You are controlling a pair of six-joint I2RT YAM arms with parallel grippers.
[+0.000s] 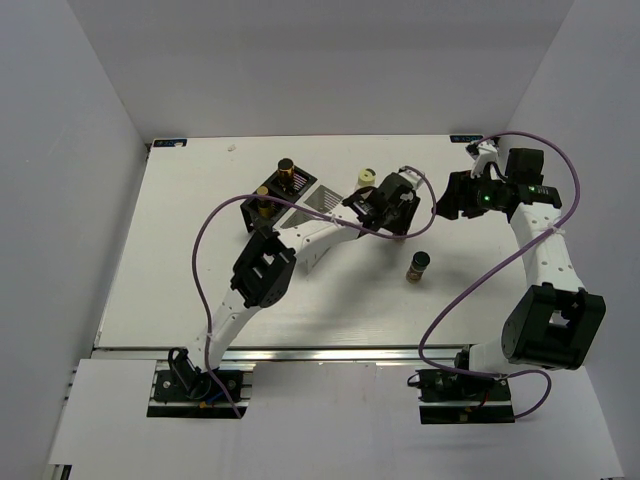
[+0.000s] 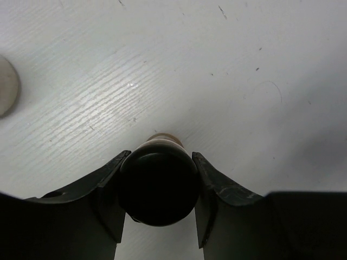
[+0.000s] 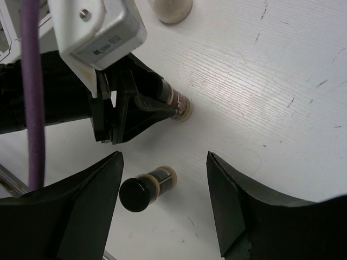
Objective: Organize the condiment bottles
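My left gripper point(image 2: 160, 157) is shut on the black cap of a dark amber bottle point(image 2: 162, 142) that stands on the white table. The same grip shows in the right wrist view, with the bottle's base point(image 3: 178, 105) on the table. In the top view the left gripper point(image 1: 400, 212) hides this bottle. My right gripper point(image 3: 162, 156) is open and empty, hovering to the right of it point(image 1: 455, 196). A second amber bottle point(image 1: 418, 266) point(image 3: 147, 187) stands free. The cream-white jar point(image 1: 366, 178) point(image 3: 172, 8) stands behind the left gripper. Two more bottles point(image 1: 286, 166) point(image 1: 262, 208) stand in the black boxes.
Black square boxes point(image 1: 297, 183) point(image 1: 250, 218) and a white compartment box point(image 1: 325, 200) sit at the back left of centre, under the left arm. A purple cable point(image 1: 300, 205) loops over them. White walls enclose the table point(image 1: 180, 280).
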